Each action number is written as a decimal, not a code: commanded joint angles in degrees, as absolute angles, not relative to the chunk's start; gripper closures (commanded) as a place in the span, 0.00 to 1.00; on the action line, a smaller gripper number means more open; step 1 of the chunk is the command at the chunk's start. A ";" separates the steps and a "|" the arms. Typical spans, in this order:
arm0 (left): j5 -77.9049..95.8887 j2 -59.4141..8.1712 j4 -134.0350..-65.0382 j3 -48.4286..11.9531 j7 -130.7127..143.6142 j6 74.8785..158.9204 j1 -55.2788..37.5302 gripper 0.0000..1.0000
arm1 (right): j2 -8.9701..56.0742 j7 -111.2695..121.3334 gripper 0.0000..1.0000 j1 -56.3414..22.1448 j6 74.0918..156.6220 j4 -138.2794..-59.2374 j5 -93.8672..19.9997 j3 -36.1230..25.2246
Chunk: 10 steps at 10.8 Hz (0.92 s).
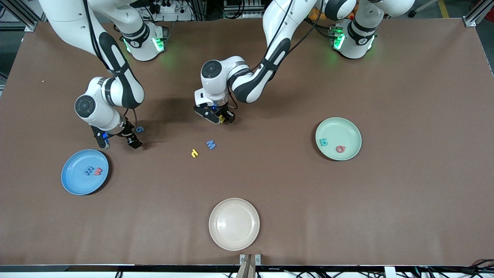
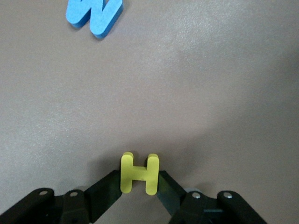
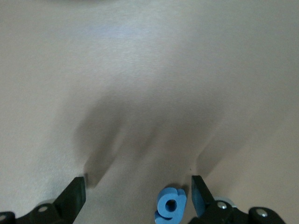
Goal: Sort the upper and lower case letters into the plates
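Note:
My left gripper (image 1: 222, 119) (image 2: 139, 179) is down at the table's middle, shut on a yellow letter H (image 2: 139, 173) (image 1: 222, 119). A blue letter M (image 1: 210, 144) (image 2: 93, 16) and a small yellow letter (image 1: 194, 153) lie nearer the front camera. My right gripper (image 1: 119, 143) (image 3: 138, 191) stands open over a blue letter g (image 3: 170, 205) (image 1: 139, 129), which lies close to one finger. The blue plate (image 1: 71, 185) holds a blue letter (image 1: 89, 170) and a red letter (image 1: 98, 171). The mint green plate (image 1: 349, 129) holds a teal letter (image 1: 323, 142) and a red G (image 1: 340, 148).
A cream-white plate (image 1: 234, 224) sits near the table's front edge, nearer the front camera than the loose letters. Brown table surface stretches between the three plates.

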<state>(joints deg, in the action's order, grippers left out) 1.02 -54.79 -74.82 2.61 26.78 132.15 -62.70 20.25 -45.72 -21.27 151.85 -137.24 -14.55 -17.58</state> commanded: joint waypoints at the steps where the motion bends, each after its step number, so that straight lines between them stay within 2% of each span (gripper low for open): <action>1: 0.35 -53.97 -75.50 2.81 27.16 128.52 -62.14 0.87 | 18.29 -30.57 0.00 -19.00 148.90 -137.55 -14.85 -17.84; 5: 1.58 -50.46 -75.50 3.25 24.09 124.29 -60.03 0.87 | 14.42 -10.40 0.00 -14.85 141.95 -137.46 -14.94 -17.75; 8: 1.76 -47.91 -75.59 4.39 20.75 117.89 -56.79 0.86 | 12.84 -9.06 0.00 -20.02 142.64 -139.04 -14.94 -17.49; 10: 1.50 -45.63 -75.76 4.40 14.19 112.18 -51.10 0.86 | 13.44 -8.88 0.00 -23.01 143.26 -138.96 -14.94 -17.58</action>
<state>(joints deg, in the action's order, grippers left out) 1.06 -48.36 -74.66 4.76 19.50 116.22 -55.39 14.90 -10.09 -21.26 142.29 -137.24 -14.61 -17.37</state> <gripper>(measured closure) 0.604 0.000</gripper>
